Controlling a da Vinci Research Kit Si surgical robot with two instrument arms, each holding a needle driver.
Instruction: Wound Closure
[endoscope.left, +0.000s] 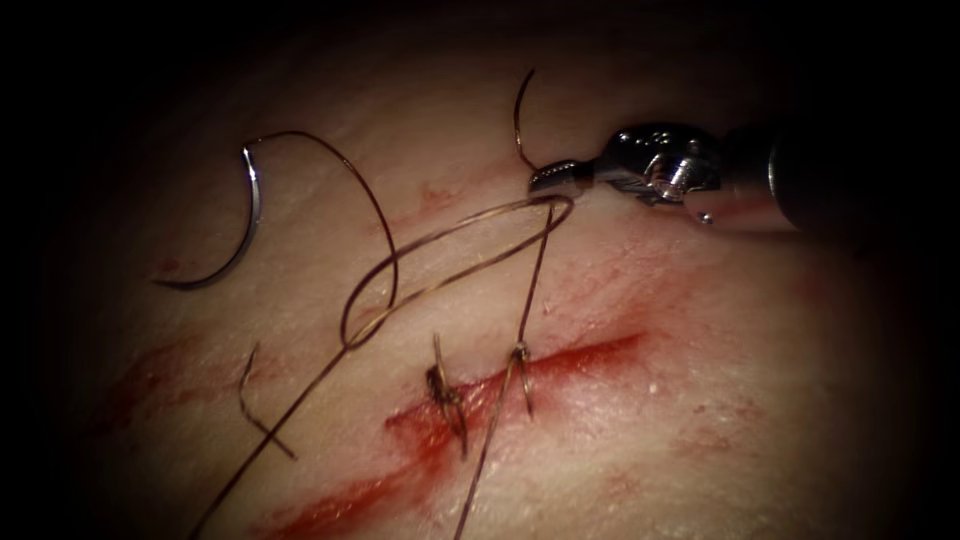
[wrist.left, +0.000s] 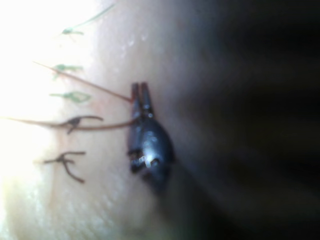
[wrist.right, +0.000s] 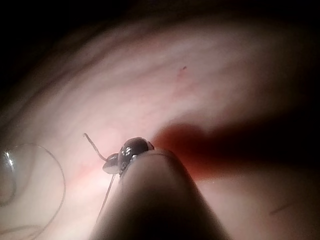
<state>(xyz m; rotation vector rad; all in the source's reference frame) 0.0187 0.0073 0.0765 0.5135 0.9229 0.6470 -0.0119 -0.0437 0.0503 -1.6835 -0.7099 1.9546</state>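
Right tool (endoscope.left: 545, 180) clamps the thread (endoscope.left: 440, 235) near its short free tail, above the cut (endoscope.left: 500, 385), apparently to pull the tail strand taut from the knot; needle (endoscope.left: 235, 235) lies free on the tissue (endoscope.left: 700, 420), left of the cut, held by nothing.

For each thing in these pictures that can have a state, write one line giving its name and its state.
Right tool: jaws shut on the thread.
Thread: looped, running down to the cut.
Needle: lying free on the tissue, left of the cut.
Cut: partly closed, two stitches across it.
Tissue: smeared with red fluid.
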